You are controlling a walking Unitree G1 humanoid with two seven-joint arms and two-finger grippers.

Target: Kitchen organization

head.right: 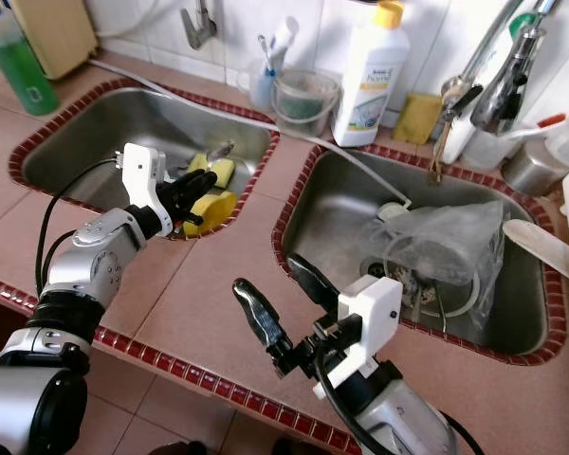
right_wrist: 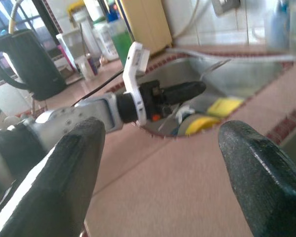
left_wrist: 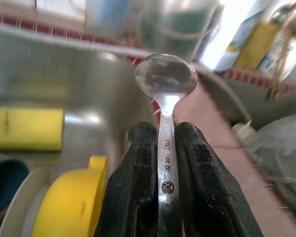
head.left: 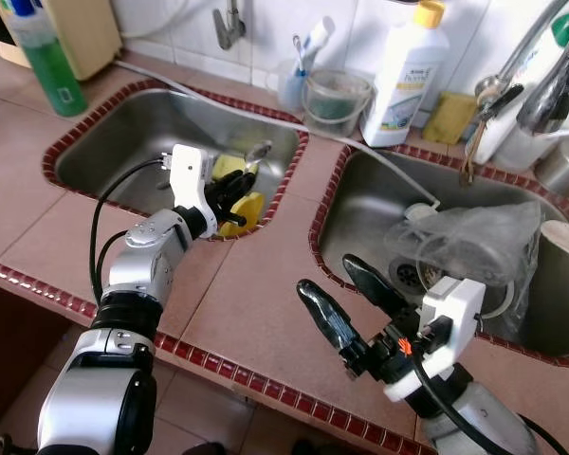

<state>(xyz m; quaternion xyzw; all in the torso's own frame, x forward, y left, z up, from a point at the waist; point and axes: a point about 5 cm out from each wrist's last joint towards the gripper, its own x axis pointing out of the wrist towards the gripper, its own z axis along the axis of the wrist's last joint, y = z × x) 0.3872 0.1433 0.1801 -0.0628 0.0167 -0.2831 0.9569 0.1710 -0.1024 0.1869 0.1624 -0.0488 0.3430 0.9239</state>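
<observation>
One spoon (left_wrist: 166, 94) pinched in left pincer (left_wrist: 166, 148), engraved handle in wrist view

Home kitchen: tiled double sink (head.left: 294, 204).

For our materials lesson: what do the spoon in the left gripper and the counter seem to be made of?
Spoon: polished metal, probably stainless steel; mirror-like bowl, stamped handle. Counter: matte pinkish-brown tiles, likely ceramic; grout lines, glossy dark-red edging. The left gripper is clamped on the handle.

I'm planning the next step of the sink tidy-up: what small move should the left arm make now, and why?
Probably lift the spoon clear of the left sink: the left gripper is shut on its handle above the yellow cup, while the right gripper hangs open over the counter.
</observation>
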